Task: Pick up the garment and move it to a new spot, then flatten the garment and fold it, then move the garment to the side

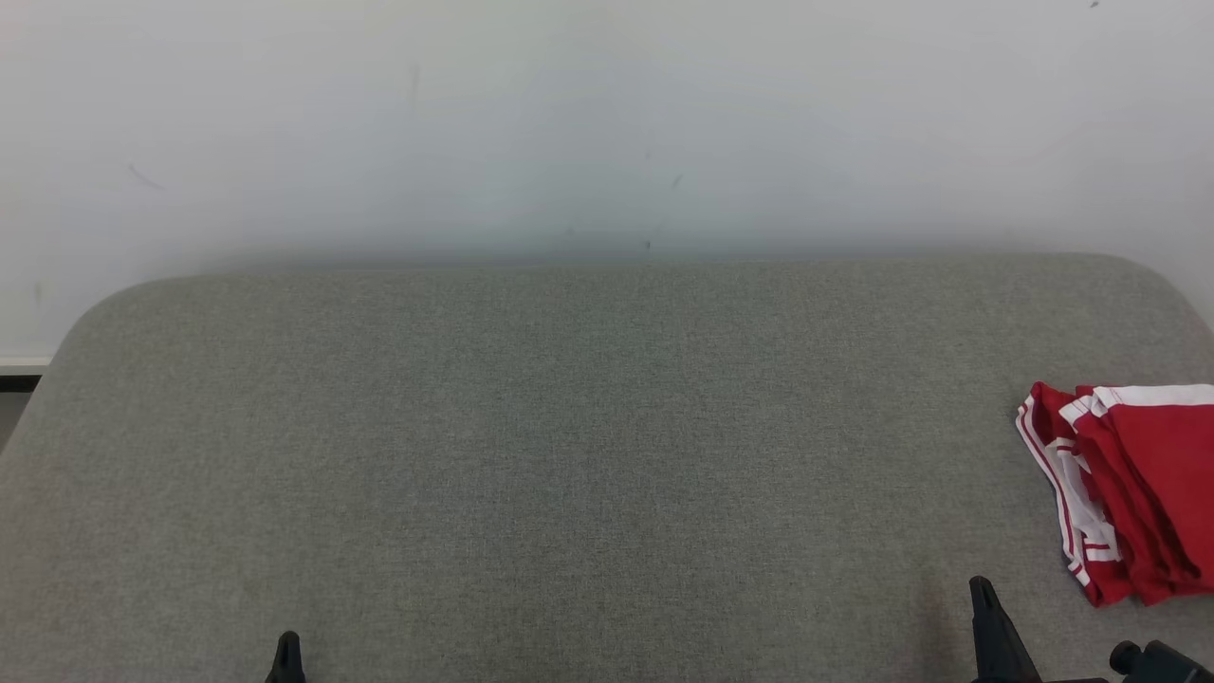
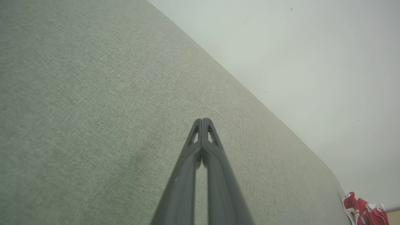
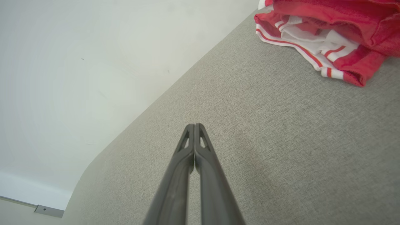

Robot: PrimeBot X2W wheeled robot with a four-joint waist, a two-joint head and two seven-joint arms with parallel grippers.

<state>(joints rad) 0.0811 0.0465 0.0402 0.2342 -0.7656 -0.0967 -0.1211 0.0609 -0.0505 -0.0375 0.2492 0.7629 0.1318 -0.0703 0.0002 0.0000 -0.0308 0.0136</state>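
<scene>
Head view | garment at right edge | striped hems leftward, lengthwise near-far

Left hand and right hand closed (fingertips touching), holding nothing.

Grey fabric surface with rounded corners, plain white wall behind

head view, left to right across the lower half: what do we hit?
left tool → right tool → red and white garment, folded and cut off by the right edge.
</scene>
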